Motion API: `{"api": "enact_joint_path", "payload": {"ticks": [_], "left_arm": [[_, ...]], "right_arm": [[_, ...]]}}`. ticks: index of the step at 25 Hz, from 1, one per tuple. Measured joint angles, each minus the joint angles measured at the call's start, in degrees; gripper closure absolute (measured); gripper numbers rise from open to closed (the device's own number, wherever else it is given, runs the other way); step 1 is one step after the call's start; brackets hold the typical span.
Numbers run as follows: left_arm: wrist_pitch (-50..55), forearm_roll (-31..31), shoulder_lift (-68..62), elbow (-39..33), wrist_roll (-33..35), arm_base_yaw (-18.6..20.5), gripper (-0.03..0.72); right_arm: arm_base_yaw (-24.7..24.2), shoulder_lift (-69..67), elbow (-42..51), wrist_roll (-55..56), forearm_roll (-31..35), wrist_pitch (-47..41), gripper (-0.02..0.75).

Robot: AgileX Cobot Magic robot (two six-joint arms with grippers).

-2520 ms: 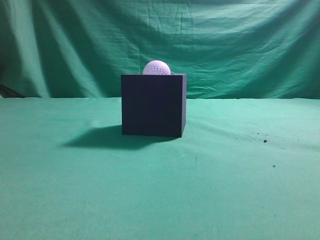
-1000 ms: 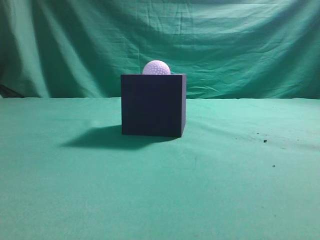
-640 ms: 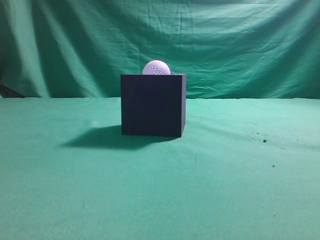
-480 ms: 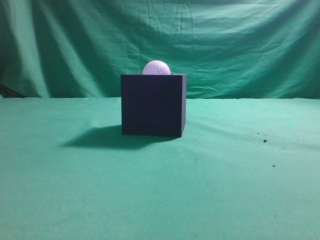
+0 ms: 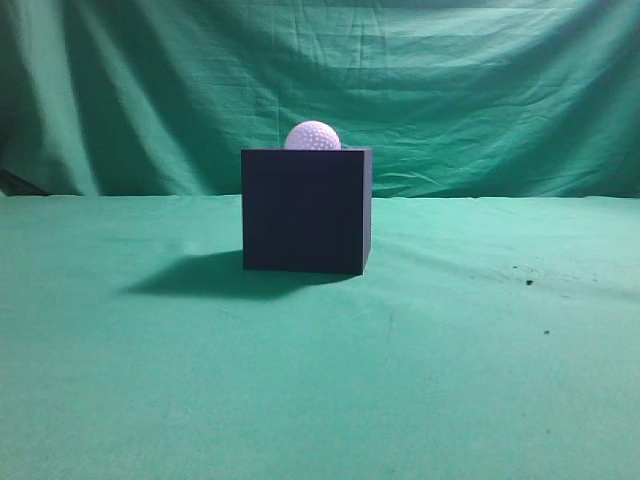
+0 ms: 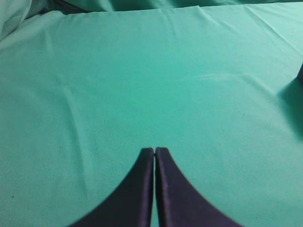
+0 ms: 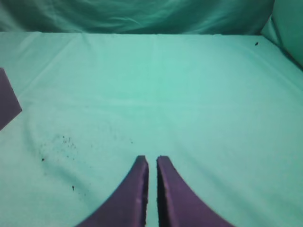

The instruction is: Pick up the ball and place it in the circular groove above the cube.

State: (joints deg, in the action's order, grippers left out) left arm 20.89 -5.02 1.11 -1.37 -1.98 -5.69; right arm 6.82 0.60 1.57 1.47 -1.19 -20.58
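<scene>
The white dimpled ball (image 5: pixel 313 136) sits on top of the dark navy cube (image 5: pixel 305 210), its lower part sunk below the cube's top edge. The cube stands on the green cloth at the centre of the exterior view. A corner of the cube shows at the left edge of the right wrist view (image 7: pixel 7 104) and at the right edge of the left wrist view (image 6: pixel 300 74). My left gripper (image 6: pixel 155 150) is shut and empty over bare cloth. My right gripper (image 7: pixel 152 159) is shut and empty over bare cloth. Neither arm shows in the exterior view.
Green cloth covers the table (image 5: pixel 450 370) and hangs as a backdrop (image 5: pixel 480 90). The cube's shadow (image 5: pixel 190 277) falls to its left. Small dark specks lie on the cloth at the right (image 5: pixel 529 282) and show in the right wrist view (image 7: pixel 57 142).
</scene>
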Motion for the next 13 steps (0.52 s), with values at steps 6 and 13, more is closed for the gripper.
{"api": "enact_joint_path", "payload": {"ticks": [6,13], "left_arm": [[0.0,0.0,0.0,0.0,0.0,0.0,0.688],[0.0,0.0,0.0,0.0,0.0,0.0,0.688]], "right_arm": [[0.0,0.0,0.0,0.3,0.6,-2.5,0.692],[0.0,0.0,0.0,0.3,0.8,-2.5,0.692]]}}
